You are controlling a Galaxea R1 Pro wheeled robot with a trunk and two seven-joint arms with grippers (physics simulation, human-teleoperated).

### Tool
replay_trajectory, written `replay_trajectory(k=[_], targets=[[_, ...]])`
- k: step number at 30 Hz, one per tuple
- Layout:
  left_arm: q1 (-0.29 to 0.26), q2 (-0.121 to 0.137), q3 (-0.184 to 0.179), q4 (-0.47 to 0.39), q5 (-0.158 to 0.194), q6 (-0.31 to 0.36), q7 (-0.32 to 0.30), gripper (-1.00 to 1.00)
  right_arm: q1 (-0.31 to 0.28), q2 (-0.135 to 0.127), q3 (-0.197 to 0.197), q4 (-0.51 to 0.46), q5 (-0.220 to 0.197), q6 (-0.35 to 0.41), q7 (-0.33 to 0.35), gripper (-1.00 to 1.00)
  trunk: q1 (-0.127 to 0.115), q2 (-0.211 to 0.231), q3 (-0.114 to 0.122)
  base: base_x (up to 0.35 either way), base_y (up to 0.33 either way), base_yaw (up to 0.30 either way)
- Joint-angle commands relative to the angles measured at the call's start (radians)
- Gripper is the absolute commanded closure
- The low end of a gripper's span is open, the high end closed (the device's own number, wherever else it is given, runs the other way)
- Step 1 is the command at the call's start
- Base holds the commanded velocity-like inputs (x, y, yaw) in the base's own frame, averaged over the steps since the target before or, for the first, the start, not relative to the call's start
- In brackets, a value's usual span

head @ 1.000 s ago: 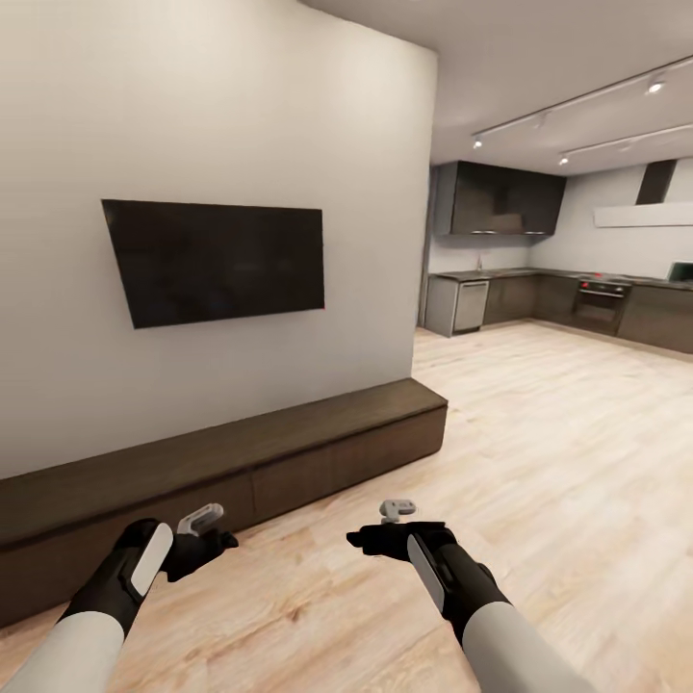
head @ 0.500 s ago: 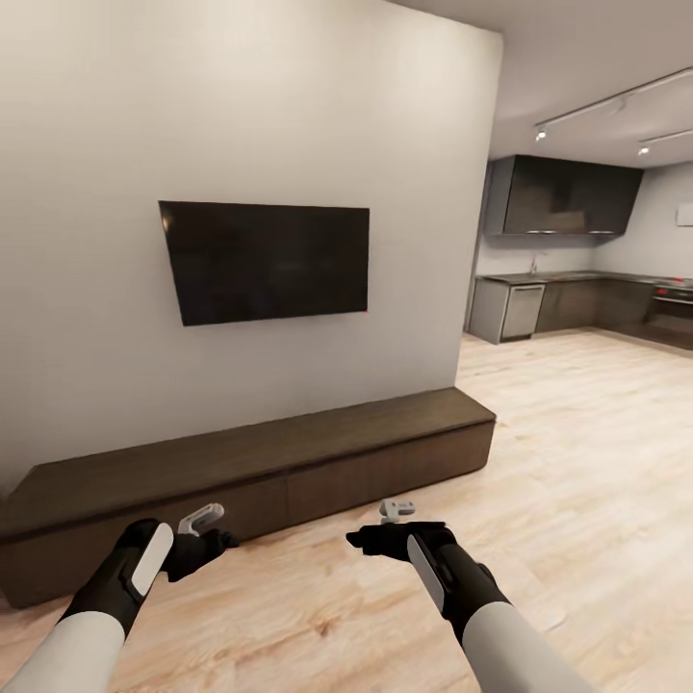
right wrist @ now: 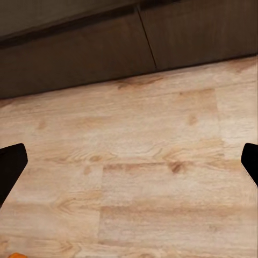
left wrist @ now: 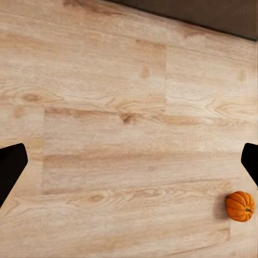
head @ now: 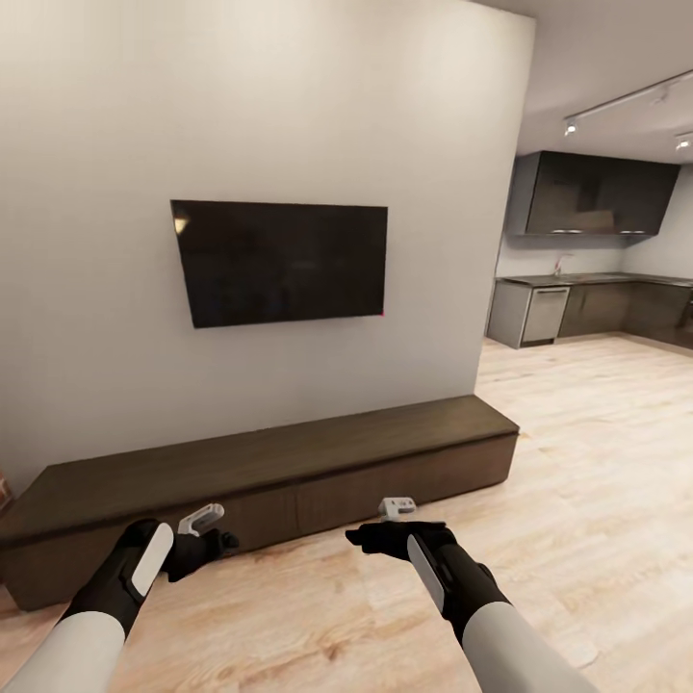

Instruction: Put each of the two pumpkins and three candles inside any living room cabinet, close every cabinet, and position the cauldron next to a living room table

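Right now your left gripper point(head: 202, 521) and right gripper point(head: 397, 506) both hang wide open, empty, over the floor point(head: 577, 500) — pumpkin point(left wrist: 239, 206) on planks just under the left one. Cabinet point(head: 289, 462) ahead, drawers closed, w/ TV point(head: 281, 260) above.

One cabinet point(head: 279, 462), two drawer fronts visible. One television point(head: 281, 260) on wall. One whole pumpkin point(left wrist: 239, 206) on floor; orange sliver at right wrist view's edge, cannot tell if same pumpkin. Two arms, one gripper each: left point(head: 200, 521), right point(head: 397, 506).
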Motion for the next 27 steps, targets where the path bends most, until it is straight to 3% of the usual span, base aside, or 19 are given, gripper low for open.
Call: replay_trajectory(k=[1,17,27], targets=[[-0.001,-0.001,0.002,-0.001,0.003,0.005,0.001,-1.0,-0.001,0.0,0.001,-0.001,-0.008,0.005,-0.001,-1.0,0.0,-0.001,-0.001,0.212,0.0,0.001],[-0.001,0.0,0.002,-0.001,0.003,0.005,0.001,-1.0,-0.001,0.0,0.001,-0.001,-0.008,0.005,-0.002,-1.0,0.0,-0.001,-0.001,0.176,0.0,0.0],[-0.001,0.001,0.002,-0.001,0.003,0.005,0.001,-1.0,-0.001,0.0,0.001,-0.001,-0.008,0.006,-0.005,-1.0,0.0,-0.001,-0.001,0.289,0.036,0.036]])
